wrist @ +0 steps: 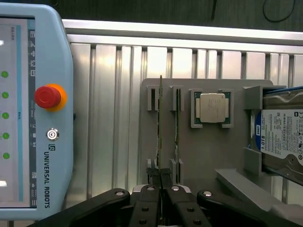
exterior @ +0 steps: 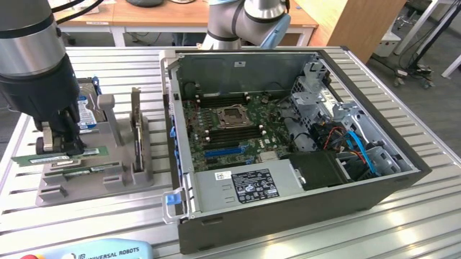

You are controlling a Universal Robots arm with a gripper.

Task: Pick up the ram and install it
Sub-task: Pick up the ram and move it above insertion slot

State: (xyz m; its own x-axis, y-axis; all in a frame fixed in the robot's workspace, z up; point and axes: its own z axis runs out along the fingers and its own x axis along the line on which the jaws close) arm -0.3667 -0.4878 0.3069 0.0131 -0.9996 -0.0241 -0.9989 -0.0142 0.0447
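Observation:
The ram (exterior: 40, 159) is a thin green stick held edge-up at the exterior view's left, over the grey holder (exterior: 94, 186). My gripper (exterior: 61, 147) is shut on it near its middle. In the wrist view the ram (wrist: 161, 123) runs as a thin line away from the gripper (wrist: 161, 182), whose fingers press together on it. It looks raised fully out of its slot. A second green stick (wrist: 176, 118) stands in the neighbouring slot of the holder (wrist: 208, 156); in the exterior view this second stick (exterior: 83, 171) lies just beside the gripper.
An open computer case (exterior: 403, 178) with its motherboard (exterior: 223, 124) lies at the exterior view's right. The holder also carries a silver processor (wrist: 212, 108), a hard drive (wrist: 284, 137) and a dark expansion card (exterior: 135, 124). A teach pendant (wrist: 28, 113) lies on the slatted table.

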